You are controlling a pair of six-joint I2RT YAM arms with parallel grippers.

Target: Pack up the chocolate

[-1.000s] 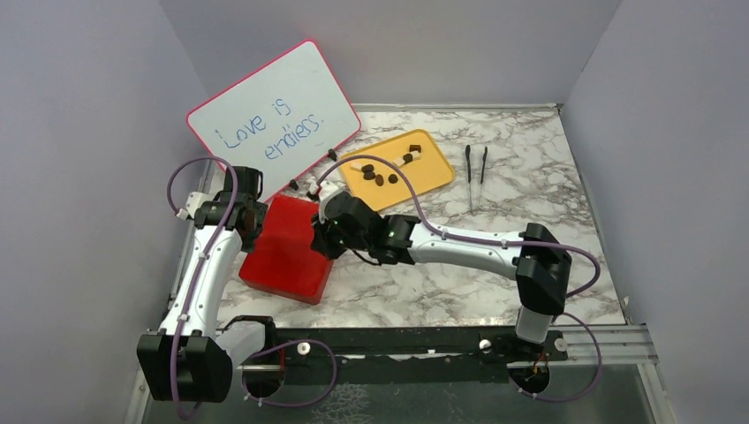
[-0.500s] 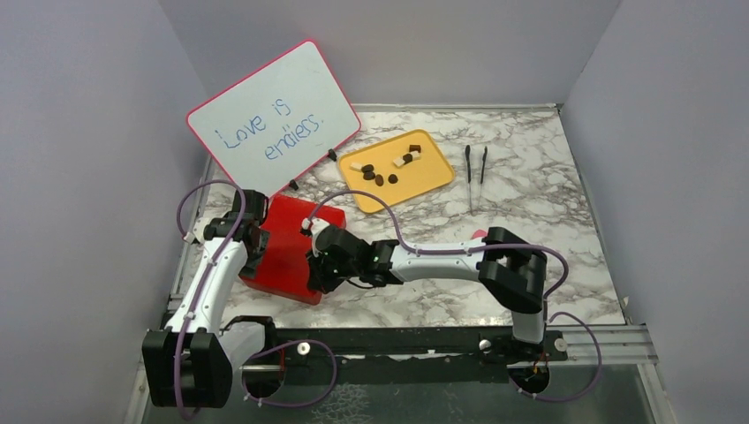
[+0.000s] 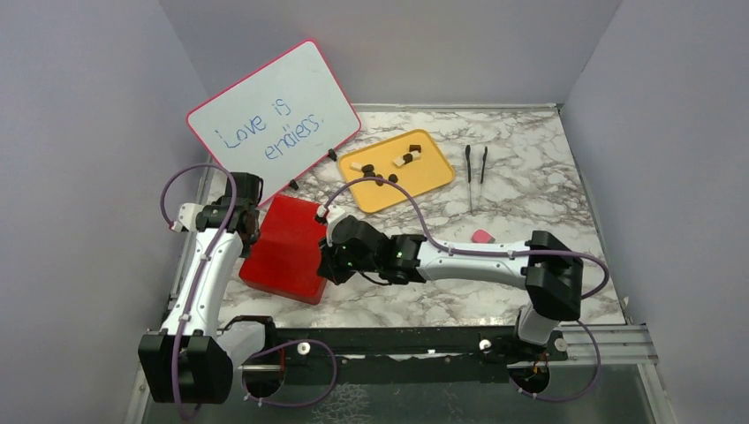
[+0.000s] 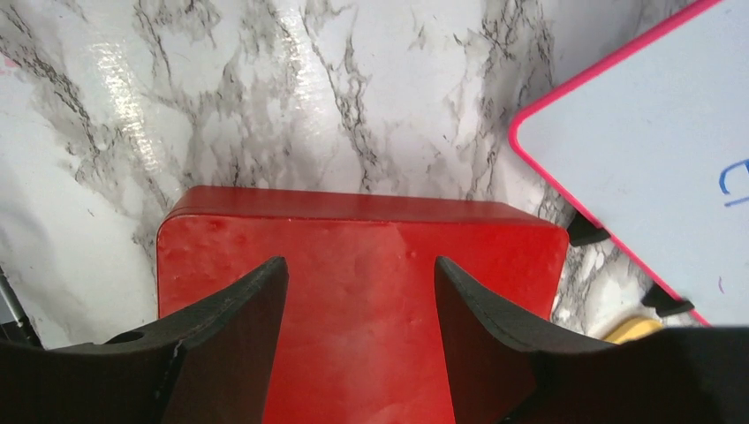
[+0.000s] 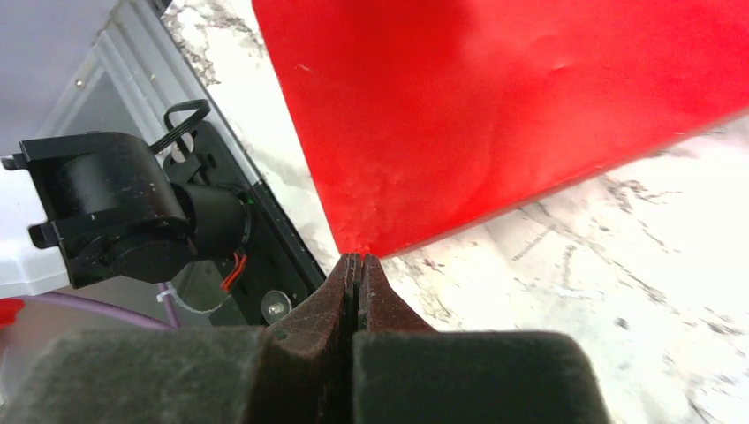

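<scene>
The chocolate (image 3: pixel 378 178) is several small dark and pale pieces lying on a yellow tray (image 3: pixel 428 175) at the back of the table. A closed red box (image 3: pixel 287 252) lies at the front left. My left gripper (image 3: pixel 254 228) is open and empty, its jaws hanging over the box lid (image 4: pixel 362 256) near its far-left edge; the midpoint of the jaws shows in the left wrist view (image 4: pixel 360 283). My right gripper (image 3: pixel 326 274) is shut and empty, and its tip (image 5: pixel 355 262) sits at a near corner of the red box (image 5: pixel 495 106), well above the table.
A pink-framed whiteboard (image 3: pixel 276 113) stands on small black feet behind the box, also in the left wrist view (image 4: pixel 654 168). Black tweezers (image 3: pixel 476 164) lie right of the tray. A small pink cube (image 3: pixel 481 236) sits by the right forearm. The black frame rail (image 5: pixel 230 203) runs along the near edge.
My right gripper has dropped from above the box's right side to its near corner. My left gripper went toward the near edge and came back. The box has stayed put.
</scene>
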